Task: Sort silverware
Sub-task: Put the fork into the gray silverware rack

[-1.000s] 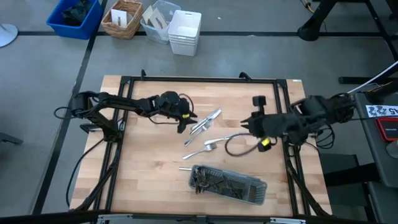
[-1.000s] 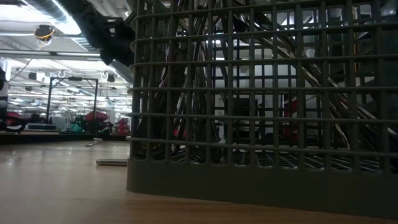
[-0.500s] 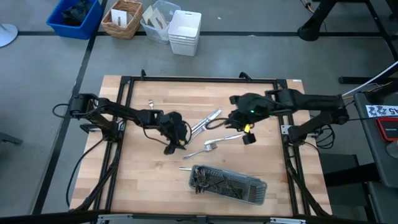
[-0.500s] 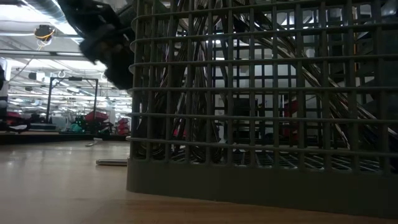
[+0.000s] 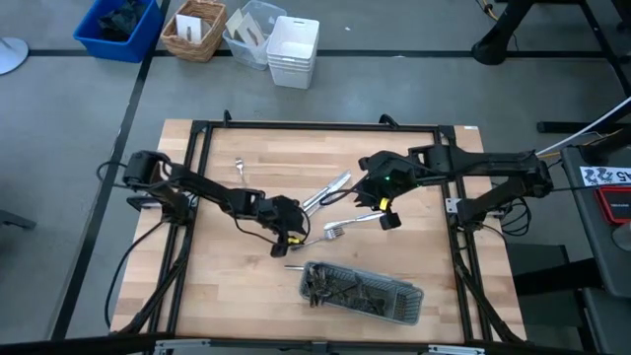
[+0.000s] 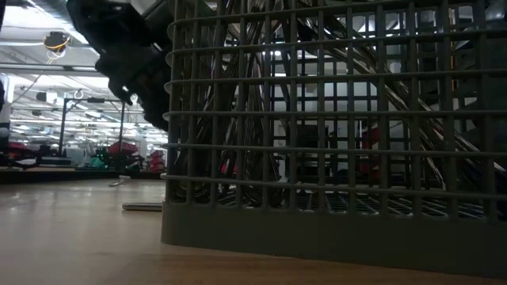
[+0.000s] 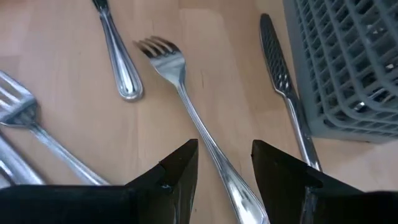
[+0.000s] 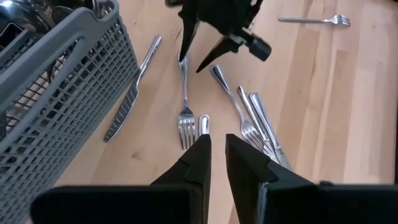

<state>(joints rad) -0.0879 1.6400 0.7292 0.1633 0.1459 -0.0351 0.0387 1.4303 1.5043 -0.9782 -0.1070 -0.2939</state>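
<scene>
Loose silverware lies flat on the wooden table: a cluster of pieces (image 5: 325,192), a single fork (image 5: 340,229), a knife (image 5: 296,266) beside the grey mesh tray (image 5: 360,289), and a fork (image 5: 240,168) farther back. My left gripper (image 5: 289,235) is low over the table and open, one finger on either side of the fork's handle (image 7: 214,155) without touching it. My right gripper (image 8: 216,146) hangs higher over the cluster (image 8: 255,118), its fingers a narrow gap apart with nothing between them. More silverware stands inside the tray.
The tray (image 7: 348,62) lies close to my left gripper, with the knife (image 7: 280,81) along its wall. A spoon handle (image 7: 118,56) and another fork (image 7: 25,118) lie on the other side. Black frame rails (image 5: 197,197) run along the table's edges.
My left gripper has gone toward the table's near edge and down, ending over the single fork beside the tray. My right gripper has moved a little to the left by the loose silverware and come lower. The silverware has stayed where it was.
</scene>
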